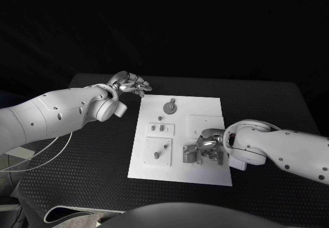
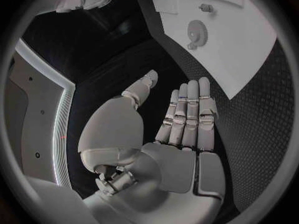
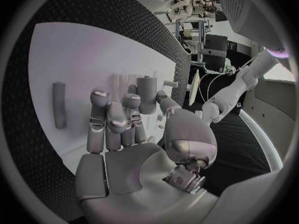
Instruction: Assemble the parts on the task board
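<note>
The white task board (image 1: 179, 168) lies in the middle of the black table. My right hand (image 1: 208, 150) is low over its near right part, at a grey fixture (image 1: 190, 154). In the right wrist view the thumb and curled fingers (image 3: 112, 117) pinch an upright grey cylinder (image 3: 147, 93). A second grey peg (image 3: 59, 112) lies flat on the board beside that hand. My left hand (image 1: 130, 83) hovers off the board's far left corner with fingers (image 2: 187, 114) straight and nothing in it. A grey gear (image 1: 169, 107) (image 2: 197, 32) lies on the board's far part.
Two raised white plates (image 1: 161, 128) (image 1: 158, 152) with small grey pieces sit on the board's left half. A small stud (image 2: 206, 7) stands beyond the gear. Black mat (image 1: 82, 161) surrounds the board; white cables (image 1: 41, 154) hang at the table's left edge.
</note>
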Action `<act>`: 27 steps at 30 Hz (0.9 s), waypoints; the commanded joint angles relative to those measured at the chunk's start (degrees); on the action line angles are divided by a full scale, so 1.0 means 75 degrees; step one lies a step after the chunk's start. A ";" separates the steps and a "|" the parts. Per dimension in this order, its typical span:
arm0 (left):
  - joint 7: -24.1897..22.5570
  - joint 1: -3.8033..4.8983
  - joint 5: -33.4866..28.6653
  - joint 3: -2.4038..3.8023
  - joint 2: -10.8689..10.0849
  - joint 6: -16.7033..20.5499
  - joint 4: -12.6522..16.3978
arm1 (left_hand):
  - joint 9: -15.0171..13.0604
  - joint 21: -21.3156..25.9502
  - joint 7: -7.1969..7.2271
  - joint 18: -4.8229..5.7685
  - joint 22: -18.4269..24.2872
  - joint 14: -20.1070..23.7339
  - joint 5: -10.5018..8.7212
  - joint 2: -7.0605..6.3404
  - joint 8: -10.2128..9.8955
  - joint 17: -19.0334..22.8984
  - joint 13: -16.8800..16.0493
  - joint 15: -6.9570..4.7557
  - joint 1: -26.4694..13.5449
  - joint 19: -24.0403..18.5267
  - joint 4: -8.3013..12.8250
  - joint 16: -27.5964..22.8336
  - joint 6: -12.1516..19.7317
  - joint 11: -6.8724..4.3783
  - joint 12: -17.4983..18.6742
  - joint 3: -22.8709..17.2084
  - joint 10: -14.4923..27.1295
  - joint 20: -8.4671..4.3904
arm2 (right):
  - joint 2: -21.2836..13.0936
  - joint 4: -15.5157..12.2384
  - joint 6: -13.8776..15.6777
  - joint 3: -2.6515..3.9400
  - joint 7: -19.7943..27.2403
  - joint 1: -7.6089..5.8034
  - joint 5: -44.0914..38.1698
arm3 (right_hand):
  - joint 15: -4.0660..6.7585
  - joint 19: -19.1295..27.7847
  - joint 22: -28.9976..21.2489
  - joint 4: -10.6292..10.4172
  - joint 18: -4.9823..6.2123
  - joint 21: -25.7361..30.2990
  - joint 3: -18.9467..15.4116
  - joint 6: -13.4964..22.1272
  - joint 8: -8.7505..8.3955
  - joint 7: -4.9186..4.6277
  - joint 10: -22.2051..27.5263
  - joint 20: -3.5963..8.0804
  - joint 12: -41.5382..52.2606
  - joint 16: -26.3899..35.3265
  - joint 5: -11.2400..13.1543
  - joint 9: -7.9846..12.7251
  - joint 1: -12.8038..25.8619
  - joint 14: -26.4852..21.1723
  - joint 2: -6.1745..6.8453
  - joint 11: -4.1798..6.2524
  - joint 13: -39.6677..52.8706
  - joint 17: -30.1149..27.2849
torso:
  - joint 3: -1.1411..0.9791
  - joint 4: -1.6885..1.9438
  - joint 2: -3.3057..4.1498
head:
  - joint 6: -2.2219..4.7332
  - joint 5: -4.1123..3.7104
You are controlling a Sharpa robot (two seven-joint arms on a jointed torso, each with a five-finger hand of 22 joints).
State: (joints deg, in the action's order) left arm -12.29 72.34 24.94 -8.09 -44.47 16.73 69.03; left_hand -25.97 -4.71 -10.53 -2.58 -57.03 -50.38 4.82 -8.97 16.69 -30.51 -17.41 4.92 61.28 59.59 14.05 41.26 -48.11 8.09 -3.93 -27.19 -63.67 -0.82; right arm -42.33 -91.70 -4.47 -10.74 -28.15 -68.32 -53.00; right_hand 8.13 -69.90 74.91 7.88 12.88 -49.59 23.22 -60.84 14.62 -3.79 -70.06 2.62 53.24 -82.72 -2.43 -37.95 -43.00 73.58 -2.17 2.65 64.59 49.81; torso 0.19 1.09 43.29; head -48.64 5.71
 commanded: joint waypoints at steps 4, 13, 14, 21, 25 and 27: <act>-0.0037 0.0006 -0.0045 0.0004 -0.0003 -0.0091 0.0021 | 0.0010 0.0045 -0.0046 -0.0143 -0.0007 -0.0052 -0.0017 0.0018 -0.0010 -0.0012 -0.0005 -0.0005 -0.0086 0.0008 -0.0054 -0.0045 0.0018 -0.0017 -0.0001 -0.0002 0.0000 -0.0001 | 0.0039 0.0082 -0.0077 -0.0004 -0.0018 0.0046 -0.0018 | 0.0054 -0.0041 0.0116 0.1017 0.0283 0.0012 0.1123 -0.0069 0.0005 -0.0020 -0.0025 -0.0012 -0.0059 0.0012 -0.0052 -0.0004 0.0182 0.0011 0.0103 -0.0024 0.0022 -0.0019 | 0.0005 0.0006 0.0000 | -0.0016 0.0018; -0.0033 0.0006 -0.0045 0.0004 -0.0008 -0.0092 0.0023 | 0.0011 0.0046 -0.0046 -0.0143 -0.0007 -0.0052 -0.0018 0.0018 -0.0011 -0.0014 -0.0005 -0.0005 -0.0088 0.0008 -0.0058 -0.0047 0.0020 -0.0016 -0.0002 -0.0003 0.0001 -0.0001 | 0.0066 0.0093 -0.0154 -0.0008 -0.0032 0.0075 -0.0018 | 0.0054 -0.0045 0.0111 0.0924 0.0283 0.0026 0.1150 -0.0064 -0.0017 -0.0022 -0.0019 -0.0004 -0.0082 0.0027 -0.0053 -0.0001 0.0325 0.0009 0.0367 -0.0025 0.0035 -0.0030 | 0.0004 0.0000 -0.0002 | -0.0035 0.0040; -0.0034 0.0006 -0.0045 0.0004 -0.0008 -0.0091 0.0022 | 0.0011 0.0046 -0.0047 -0.0143 -0.0007 -0.0052 -0.0018 0.0017 -0.0011 -0.0015 -0.0005 -0.0005 -0.0089 0.0008 -0.0058 -0.0047 0.0021 -0.0016 -0.0001 -0.0002 0.0001 -0.0001 | 0.0063 0.0095 -0.0139 -0.0009 -0.0031 0.0077 -0.0020 | 0.0054 -0.0045 0.0111 0.0912 0.0283 0.0028 0.1160 -0.0063 -0.0019 -0.0022 -0.0019 -0.0002 -0.0085 0.0029 -0.0053 -0.0001 0.0332 0.0009 0.0381 -0.0025 0.0036 -0.0031 | 0.0005 -0.0002 -0.0001 | -0.0033 0.0043; -0.0034 0.0006 -0.0045 0.0004 -0.0008 -0.0091 0.0020 | 0.0012 0.0047 -0.0048 -0.0144 -0.0008 -0.0052 -0.0019 0.0016 -0.0013 -0.0018 -0.0004 -0.0005 -0.0091 0.0007 -0.0062 -0.0050 0.0023 -0.0016 -0.0001 -0.0004 0.0002 -0.0001 | 0.0067 0.0111 -0.0131 -0.0009 -0.0027 0.0080 -0.0024 | 0.0052 -0.0043 0.0108 0.0856 0.0283 0.0039 0.1196 -0.0056 -0.0032 -0.0025 -0.0015 0.0002 -0.0102 0.0043 -0.0052 0.0000 0.0378 0.0006 0.0460 -0.0028 0.0041 -0.0039 | 0.0001 -0.0002 -0.0002 | -0.0032 0.0046; -0.0033 0.0006 -0.0045 0.0004 -0.0008 -0.0091 0.0018 | 0.0013 0.0047 -0.0048 -0.0144 -0.0008 -0.0052 -0.0019 0.0017 -0.0013 -0.0019 -0.0004 -0.0005 -0.0091 0.0006 -0.0063 -0.0051 0.0025 -0.0016 -0.0001 -0.0004 0.0002 -0.0001 | 0.0066 0.0104 -0.0169 -0.0009 -0.0013 0.0081 -0.0025 | 0.0050 -0.0042 0.0107 0.0789 0.0283 0.0050 0.1209 -0.0049 -0.0045 -0.0028 -0.0011 0.0003 -0.0117 0.0053 -0.0052 -0.0001 0.0456 0.0006 0.0572 -0.0031 0.0047 -0.0045 | -0.0001 -0.0003 -0.0001 | -0.0031 0.0046; -0.0035 0.0006 -0.0045 0.0004 -0.0005 -0.0091 0.0017 | 0.0013 0.0048 -0.0048 -0.0144 -0.0008 -0.0052 -0.0019 0.0016 -0.0014 -0.0020 -0.0004 -0.0005 -0.0092 0.0006 -0.0065 -0.0051 0.0025 -0.0016 -0.0002 -0.0004 0.0002 -0.0001 | 0.0070 0.0104 -0.0195 -0.0010 -0.0007 0.0083 -0.0025 | 0.0047 -0.0038 0.0105 0.0735 0.0283 0.0059 0.1205 -0.0042 -0.0055 -0.0031 -0.0006 0.0003 -0.0130 0.0061 -0.0052 -0.0001 0.0540 0.0004 0.0695 -0.0034 0.0051 -0.0049 | -0.0001 -0.0003 -0.0001 | -0.0031 0.0046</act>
State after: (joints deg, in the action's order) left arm -12.21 72.34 24.93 -8.09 -44.57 16.67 69.03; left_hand -25.93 -4.71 -10.53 -2.58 -57.02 -50.38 4.82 -8.77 16.69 -30.59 -17.41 4.92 61.08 59.59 13.89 41.26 -48.11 8.09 -3.93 -27.35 -63.67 -0.82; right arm -41.89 -91.02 -4.57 -10.60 -27.96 -68.03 -52.99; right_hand 8.24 -70.01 74.91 13.45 12.89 -49.36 32.07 -61.17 14.51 -3.80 -70.16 2.51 52.58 -82.48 -2.69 -37.87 -38.97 73.65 2.49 2.55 64.92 49.50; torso 0.20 1.07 43.26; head -48.88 6.04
